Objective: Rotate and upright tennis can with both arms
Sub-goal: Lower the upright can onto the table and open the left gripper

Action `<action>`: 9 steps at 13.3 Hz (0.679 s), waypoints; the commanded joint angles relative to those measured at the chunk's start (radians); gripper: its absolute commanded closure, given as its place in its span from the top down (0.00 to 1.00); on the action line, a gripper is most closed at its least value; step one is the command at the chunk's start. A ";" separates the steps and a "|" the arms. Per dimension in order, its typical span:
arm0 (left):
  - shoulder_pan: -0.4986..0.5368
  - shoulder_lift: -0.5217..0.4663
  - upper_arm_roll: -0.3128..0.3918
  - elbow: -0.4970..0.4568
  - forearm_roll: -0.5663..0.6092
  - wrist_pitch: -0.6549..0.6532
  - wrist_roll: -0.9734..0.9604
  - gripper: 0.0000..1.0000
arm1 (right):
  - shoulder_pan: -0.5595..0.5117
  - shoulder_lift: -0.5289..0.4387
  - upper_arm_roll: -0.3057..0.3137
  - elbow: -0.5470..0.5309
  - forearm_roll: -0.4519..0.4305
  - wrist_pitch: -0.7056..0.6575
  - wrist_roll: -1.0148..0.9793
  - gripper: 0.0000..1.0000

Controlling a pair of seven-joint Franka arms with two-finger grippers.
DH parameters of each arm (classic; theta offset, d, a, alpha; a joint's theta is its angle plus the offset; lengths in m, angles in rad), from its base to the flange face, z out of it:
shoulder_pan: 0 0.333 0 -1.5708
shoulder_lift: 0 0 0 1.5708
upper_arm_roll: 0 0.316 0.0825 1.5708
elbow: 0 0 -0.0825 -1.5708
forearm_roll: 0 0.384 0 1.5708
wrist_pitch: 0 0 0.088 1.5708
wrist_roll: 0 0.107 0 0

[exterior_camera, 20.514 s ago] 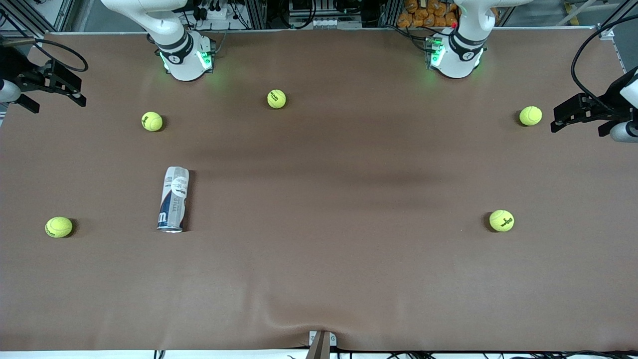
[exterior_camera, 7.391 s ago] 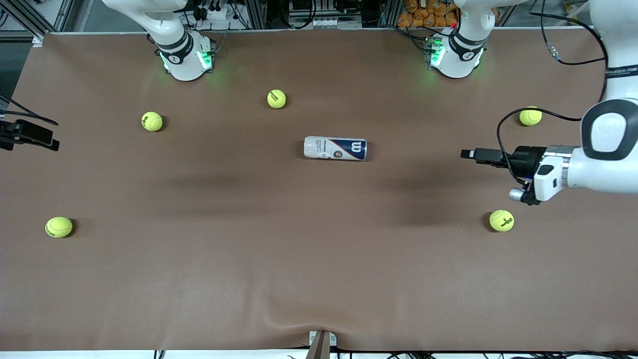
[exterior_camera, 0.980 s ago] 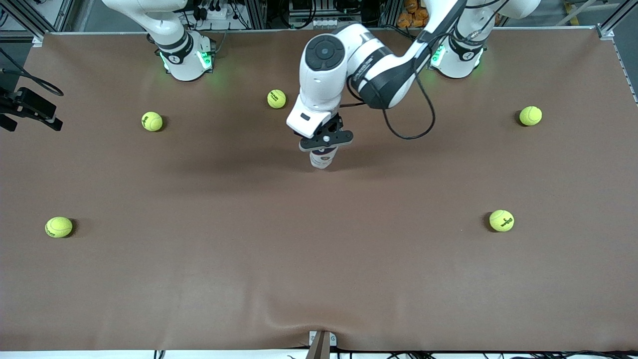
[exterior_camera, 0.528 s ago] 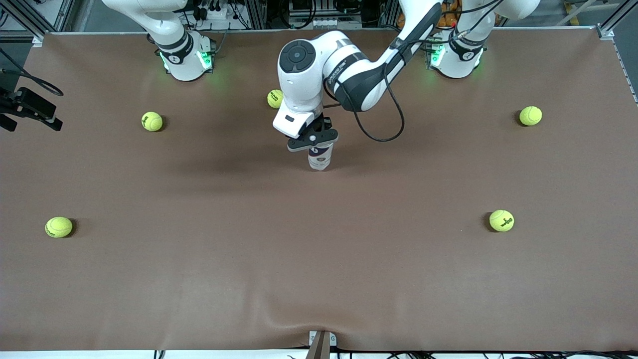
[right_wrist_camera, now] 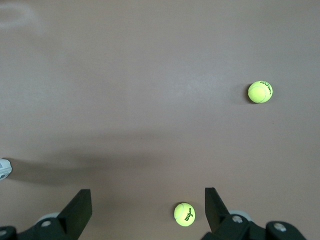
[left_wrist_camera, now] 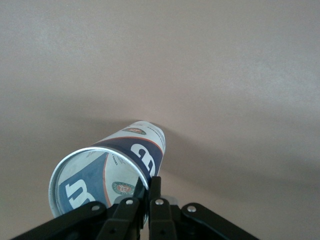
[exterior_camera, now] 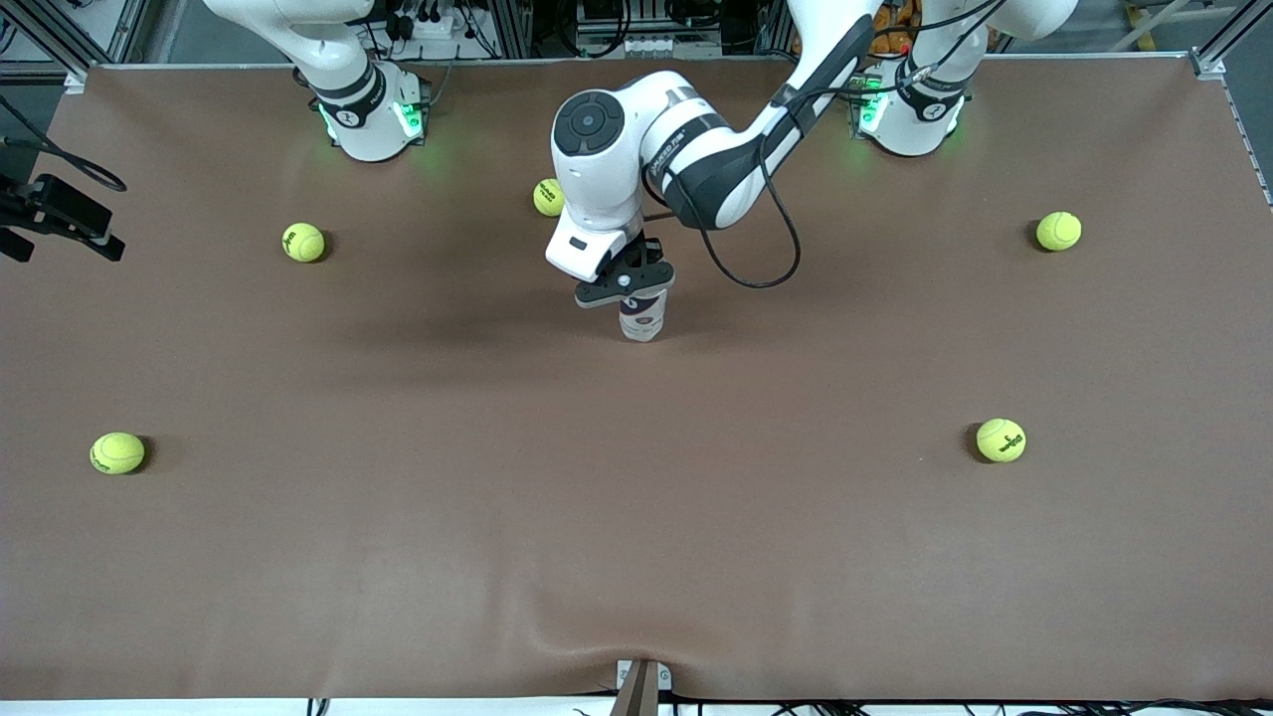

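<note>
Front view: left claw (exterior_camera: 629,291) on tennis can (exterior_camera: 640,318)

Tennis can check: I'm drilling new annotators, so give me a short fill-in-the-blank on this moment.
1. The tennis can stands ____ on the table.
2. The left gripper, fingers shut, is over the can's ____ end.
3. The right gripper waits with its jaws ____.
4. The number of tennis balls on the table is ____.

Missing words: upright; top; open; five
</note>
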 commanded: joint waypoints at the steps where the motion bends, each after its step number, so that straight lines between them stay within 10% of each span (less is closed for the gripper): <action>1: -0.016 0.022 0.010 0.038 0.029 -0.024 -0.028 0.15 | -0.007 -0.026 0.003 -0.027 0.021 0.011 0.011 1.00; 9: -0.018 0.005 0.007 0.037 0.027 -0.021 -0.029 0.52 | -0.002 -0.028 0.004 -0.029 0.021 0.017 0.011 1.00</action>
